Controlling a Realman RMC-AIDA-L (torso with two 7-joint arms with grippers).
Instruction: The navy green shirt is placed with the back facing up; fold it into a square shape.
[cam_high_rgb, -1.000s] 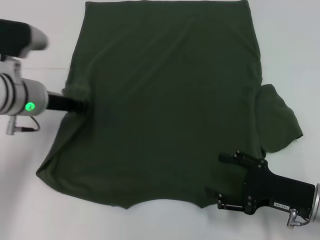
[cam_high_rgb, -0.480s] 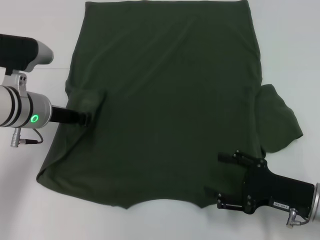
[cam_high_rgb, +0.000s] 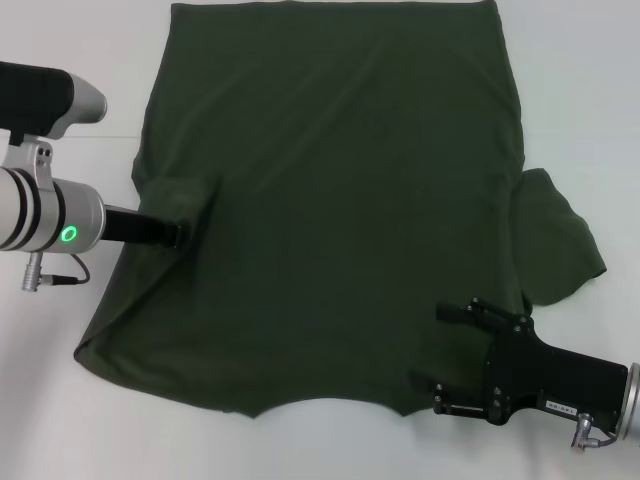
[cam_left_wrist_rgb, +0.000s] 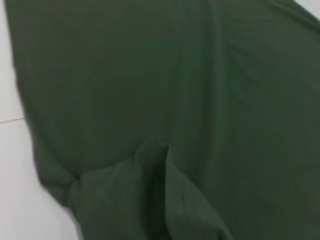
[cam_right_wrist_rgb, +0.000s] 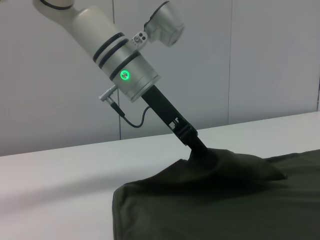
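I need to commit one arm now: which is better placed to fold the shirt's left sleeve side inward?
Left, probably. The left pincer is already at the navy green shirt's left sleeve, with cloth bunched around it. The right pincer sits by the opposite near corner.

A plain white table fills the head view from edge to edge, with a faint seam line at the left. In the right wrist view a pale panelled wall stands behind it.

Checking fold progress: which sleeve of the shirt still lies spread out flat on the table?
The sleeve on the robot's right sticks out flat beside the navy green shirt; the other is tucked over the shirt body at the left gripper.
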